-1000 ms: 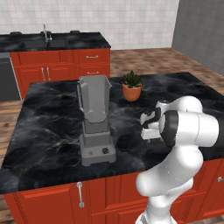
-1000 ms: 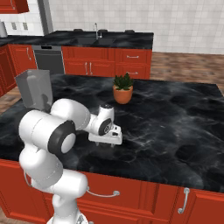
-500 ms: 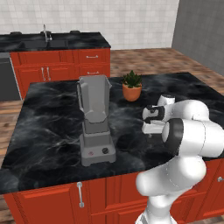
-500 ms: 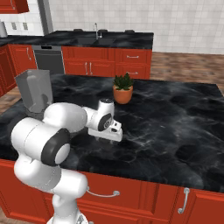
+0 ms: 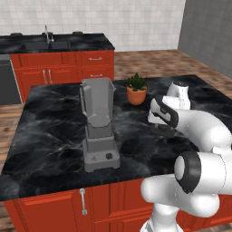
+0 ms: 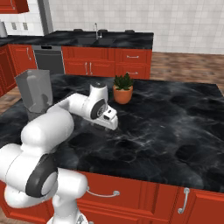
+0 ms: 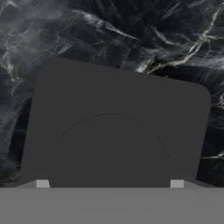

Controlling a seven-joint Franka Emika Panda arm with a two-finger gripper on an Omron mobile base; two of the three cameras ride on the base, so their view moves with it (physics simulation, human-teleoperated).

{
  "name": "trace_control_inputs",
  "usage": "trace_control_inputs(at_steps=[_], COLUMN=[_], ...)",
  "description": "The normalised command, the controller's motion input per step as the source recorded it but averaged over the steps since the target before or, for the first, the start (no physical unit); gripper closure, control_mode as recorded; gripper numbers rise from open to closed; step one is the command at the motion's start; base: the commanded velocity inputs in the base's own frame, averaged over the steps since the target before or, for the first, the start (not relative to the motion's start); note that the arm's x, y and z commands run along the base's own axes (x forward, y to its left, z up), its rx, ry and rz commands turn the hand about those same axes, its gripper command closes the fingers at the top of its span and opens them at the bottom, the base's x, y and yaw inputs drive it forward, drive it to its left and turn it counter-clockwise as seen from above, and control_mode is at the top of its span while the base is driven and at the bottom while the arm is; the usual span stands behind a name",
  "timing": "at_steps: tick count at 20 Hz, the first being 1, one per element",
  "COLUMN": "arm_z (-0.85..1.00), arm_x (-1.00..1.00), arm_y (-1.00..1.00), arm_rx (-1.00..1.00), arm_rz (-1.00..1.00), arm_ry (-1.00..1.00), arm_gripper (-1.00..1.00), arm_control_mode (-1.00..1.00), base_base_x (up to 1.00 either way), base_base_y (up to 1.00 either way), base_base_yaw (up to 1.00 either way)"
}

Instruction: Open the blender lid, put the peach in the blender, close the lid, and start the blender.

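Toward the right of the middle of the black marble surface point(image 5: 45, 136), between the potted plant point(image 5: 136, 94) and the front edge, the gripper point(image 5: 164, 129) hangs low with the hand pointing down. The hand view looks straight onto the blender lid point(image 7: 113, 131), a flat dark squarish cap with a faint ring on its face, lying level against the marble pattern.

The fingers point(image 7: 42, 183) are spread wide, one to each side of the lid. Whether they press on its edges or merely straddle it cannot be told, nor whether the lid touches the surface or hangs just above it.

The blender point(image 5: 97, 127) stands well apart to the left, near the front edge, with its knob and red button facing the front. The top of its jar looks uncovered.

The step in hand looks like the end of the lid opening: the cap is off the jar and down by the surface. If it rests there, the next move calls for fingers clear of its edges and a straight lift, so it is not dragged. After that comes the peach, which must be found and dropped into the open jar.
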Motion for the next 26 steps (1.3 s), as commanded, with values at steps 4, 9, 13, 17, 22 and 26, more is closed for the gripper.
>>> trace_control_inputs(at_steps=[4,9,13,17,22,26], arm_z=[0.06,0.31,0.94,1.0,1.0,1.0], arm_x=[0.0,-0.21,-0.52,-0.42,-0.3,-0.25], arm_y=[0.06,0.0,0.0,0.16,0.38,0.54], arm_rx=[0.0,0.0,0.0,0.0,0.0,-0.03], arm_rz=[-0.06,-0.04,0.0,0.0,0.0,0.01], arm_ry=[0.0,-0.05,-0.19,-0.22,-0.16,-0.13], arm_gripper=[1.0,1.0,1.0,1.0,1.0,1.0], arm_control_mode=[-1.0,-1.0,-1.0,-1.0,-1.0,-1.0], base_base_x=[0.0,0.0,0.0,0.0,0.0,0.0], base_base_y=[0.0,0.0,0.0,0.0,0.0,0.0], base_base_yaw=[0.0,0.0,0.0,0.0,0.0,0.0])
